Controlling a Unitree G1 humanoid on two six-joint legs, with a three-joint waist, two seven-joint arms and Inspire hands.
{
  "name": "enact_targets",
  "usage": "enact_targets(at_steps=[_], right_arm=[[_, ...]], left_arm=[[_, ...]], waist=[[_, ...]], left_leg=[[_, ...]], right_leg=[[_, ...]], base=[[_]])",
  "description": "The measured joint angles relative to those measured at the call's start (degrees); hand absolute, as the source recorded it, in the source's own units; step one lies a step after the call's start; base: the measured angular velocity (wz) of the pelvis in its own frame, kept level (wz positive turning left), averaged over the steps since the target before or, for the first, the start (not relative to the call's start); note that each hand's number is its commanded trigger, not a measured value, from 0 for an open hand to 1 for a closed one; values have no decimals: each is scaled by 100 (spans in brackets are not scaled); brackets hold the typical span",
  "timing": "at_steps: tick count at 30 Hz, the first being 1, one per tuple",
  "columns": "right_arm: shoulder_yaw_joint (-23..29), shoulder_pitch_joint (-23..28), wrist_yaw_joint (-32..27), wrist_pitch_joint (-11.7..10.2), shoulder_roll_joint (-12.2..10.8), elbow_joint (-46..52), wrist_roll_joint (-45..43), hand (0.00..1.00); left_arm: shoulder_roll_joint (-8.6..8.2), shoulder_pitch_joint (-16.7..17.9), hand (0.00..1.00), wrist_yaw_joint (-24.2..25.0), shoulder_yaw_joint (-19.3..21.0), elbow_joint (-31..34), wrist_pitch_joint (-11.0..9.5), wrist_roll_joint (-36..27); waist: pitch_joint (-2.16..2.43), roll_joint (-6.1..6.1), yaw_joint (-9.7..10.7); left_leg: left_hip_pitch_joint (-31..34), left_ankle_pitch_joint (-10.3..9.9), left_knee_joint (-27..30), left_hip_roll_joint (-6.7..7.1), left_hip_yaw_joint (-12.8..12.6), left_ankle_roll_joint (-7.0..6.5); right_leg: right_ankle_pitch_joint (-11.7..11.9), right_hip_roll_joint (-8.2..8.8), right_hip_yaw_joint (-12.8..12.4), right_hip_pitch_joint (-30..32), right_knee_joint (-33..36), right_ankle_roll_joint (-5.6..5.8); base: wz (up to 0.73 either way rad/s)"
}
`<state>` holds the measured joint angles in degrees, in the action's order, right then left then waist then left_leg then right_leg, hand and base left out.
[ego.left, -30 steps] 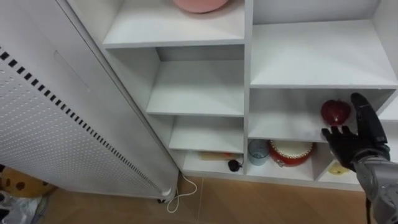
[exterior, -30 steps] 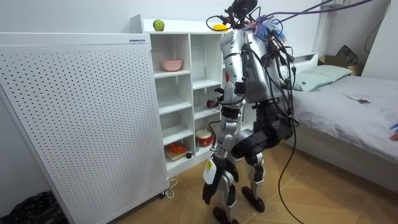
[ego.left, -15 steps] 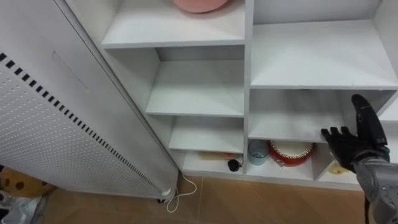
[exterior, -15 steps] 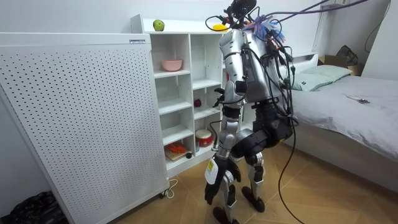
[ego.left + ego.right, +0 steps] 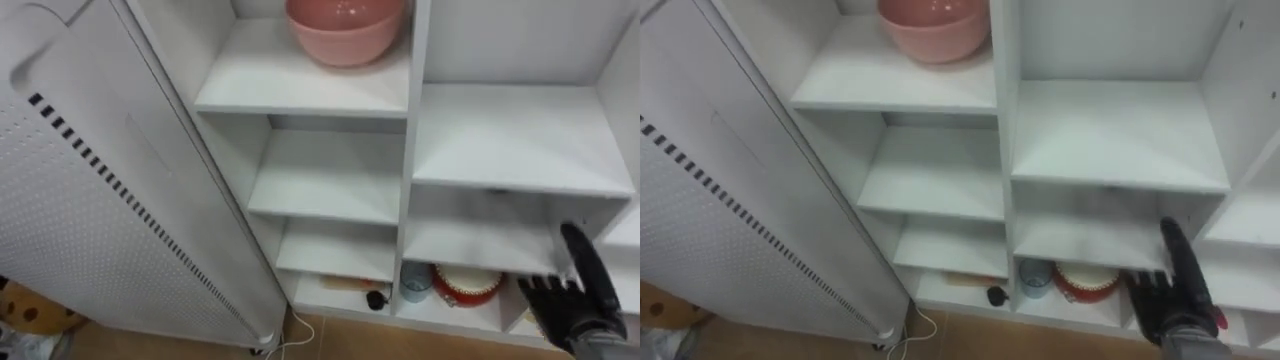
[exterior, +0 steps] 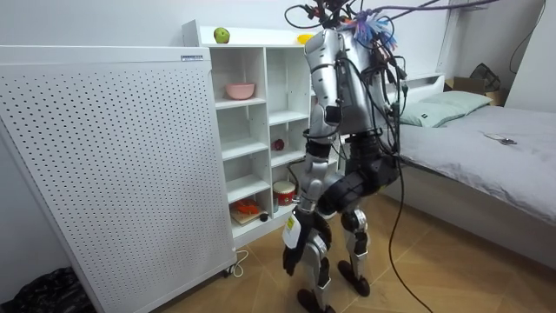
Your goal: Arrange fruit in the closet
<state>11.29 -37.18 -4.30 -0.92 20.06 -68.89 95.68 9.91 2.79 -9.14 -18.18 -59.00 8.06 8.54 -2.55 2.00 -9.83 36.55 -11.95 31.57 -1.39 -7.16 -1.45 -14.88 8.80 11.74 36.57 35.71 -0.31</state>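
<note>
A dark red fruit (image 6: 279, 144) lies on a middle shelf in the right column of the white closet (image 6: 265, 104), with no hand on it. On the closet's top sit a green apple (image 6: 221, 35) and a yellow fruit (image 6: 304, 38). My right hand (image 5: 578, 300) is open and empty, fingers straight, in front of the lower right shelves; the right eye view shows my right hand (image 5: 1175, 290) too. Beside my legs hangs my left hand (image 6: 295, 256), fingers relaxed, holding nothing. I stand facing the closet.
A pink bowl (image 5: 345, 30) sits on an upper left shelf. At the bottom stand a blue cup (image 5: 414, 280) and a red-and-white drum (image 5: 466, 285). A white perforated panel (image 5: 90, 200) stands to my left, and a bed (image 6: 486, 148) stands to my right.
I have straightened up, so the eye view has tilted higher and now takes in the pink bowl. My right hand has drawn back from the red fruit, which stays on its shelf.
</note>
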Motion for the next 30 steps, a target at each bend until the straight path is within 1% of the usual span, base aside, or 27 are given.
enact_targets(at_steps=[3,4,5,6,8,9,11,12,13,14,15,16,17,18,19,20,21,23,25,27,30], right_arm=[[1,445,333,113,-41,-458,-160,0],[-4,681,439,158,-85,-596,-221,0],[-19,892,515,179,-158,-692,-446,0],[-37,1011,564,179,-210,-716,-530,0],[-74,1468,689,204,-384,-925,-890,0],[-118,1581,705,212,-415,-971,-1019,0],[-507,2076,777,229,-471,-996,-1559,0],[-624,2177,807,227,-480,-1023,-1714,0],[-805,2351,875,244,-506,-1129,-2124,0],[-851,2554,892,311,-553,-1166,-2628,0],[-879,2651,902,332,-584,-1171,-2895,0],[-896,2842,935,340,-659,-1170,-3514,0],[-1039,3011,959,343,-715,-1161,-4234,0],[-1149,3072,972,344,-727,-1153,-4581,0],[-1366,3178,988,343,-749,-1105,-5282,0],[-1534,3191,993,346,-775,-1081,-5959,0],[-1607,3189,988,345,-789,-1058,-6262,0],[-1932,3206,958,345,-838,-904,-7158,0],[-2076,3228,927,340,-914,-835,-7447,0],[-2130,3311,935,330,-963,-827,-7620,0],[-2122,3419,927,280,-1022,-715,-7848,0]], left_arm=[[3,8,0,4,185,-129,4,6],[3,0,0,4,279,-195,0,2],[2,-11,0,3,389,-261,-11,21],[0,-18,0,3,454,-306,-20,32],[-5,-17,0,-6,734,-502,-131,68],[-2,-3,0,-12,811,-509,-150,70],[33,4,0,-50,959,-503,-226,71],[25,-1,0,-50,1021,-511,-232,69],[25,7,0,-78,1076,-520,-259,75],[27,49,0,-143,1200,-530,-346,98],[26,79,0,-186,1290,-528,-399,113],[24,150,0,-237,1488,-521,-474,126],[25,246,0,-291,1636,-515,-532,124],[27,287,0,-316,1676,-512,-560,124],[28,349,0,-331,1732,-512,-580,120],[27,375,0,-332,1774,-504,-578,117],[27,372,0,-332,1775,-495,-578,118],[6,355,0,-332,1760,-479,-604,115],[6,353,0,-333,1746,-466,-606,113],[-28,325,0,-328,1764,-465,-606,107],[-119,305,0,-319,1950,-455,-608,115]], waist=[[-4,-1,46],[-3,-2,88],[-2,-9,169],[-2,-12,192],[-1,-32,327],[5,-36,364],[28,-78,415],[31,-87,451],[52,-119,530],[94,-192,535],[109,-227,549],[143,-310,576],[195,-388,605],[214,-417,614],[247,-472,626],[258,-512,632],[252,-528,642],[249,-541,651],[236,-541,657],[215,-530,682],[212,-509,654]], left_leg=[[-451,7,-295,3,-6,11],[-639,12,-423,8,-3,17],[-804,16,-550,10,-6,23],[-890,21,-625,10,-6,31],[-1316,34,-933,16,-40,49],[-1408,38,-1012,16,-42,55],[-1669,47,-1171,10,-65,69],[-1735,49,-1213,13,-57,72],[-1898,51,-1288,20,-56,75],[-2090,55,-1403,22,-52,81],[-2196,57,-1454,21,-45,85],[-2430,61,-1557,14,-36,91],[-2650,64,-1660,8,-45,97],[-2753,65,-1706,5,-57,98],[-2927,65,-1779,-4,-64,99],[-3041,65,-1829,-8,-83,99],[-3086,64,-1834,-7,-93,101],[-3276,64,-1925,-2,-94,101],[-3447,63,-1999,6,-93,101],[-3602,59,-2053,22,-115,108],[-3735,58,-2147,38,-156,109]], right_leg=[[34,-37,77,-478,-354,38],[46,-48,115,-686,-498,51],[53,-83,110,-862,-639,76],[65,-102,108,-953,-730,92],[99,-148,104,-1362,-1031,121],[110,-165,106,-1458,-1119,130],[145,-204,143,-1752,-1353,147],[154,-210,161,-1836,-1418,153],[162,-224,196,-2031,-1534,165],[172,-251,200,-2218,-1654,176],[181,-265,217,-2334,-1722,177],[207,-294,282,-2587,-1875,180],[240,-334,292,-2861,-2085,190],[263,-351,299,-2983,-2183,195],[322,-386,311,-3188,-2350,194],[348,-402,360,-3318,-2448,195],[364,-403,380,-3379,-2498,199],[386,-405,397,-3542,-2533,209],[392,-404,399,-3698,-2562,220],[420,-402,396,-3875,-2683,264],[429,-392,303,-3968,-2712,277]], base=[[1],[6],[3],[-4],[-9],[-6],[-6],[0],[0],[0],[-5],[0],[0],[-7],[-13],[-13],[-9],[0],[6],[7],[-8]])
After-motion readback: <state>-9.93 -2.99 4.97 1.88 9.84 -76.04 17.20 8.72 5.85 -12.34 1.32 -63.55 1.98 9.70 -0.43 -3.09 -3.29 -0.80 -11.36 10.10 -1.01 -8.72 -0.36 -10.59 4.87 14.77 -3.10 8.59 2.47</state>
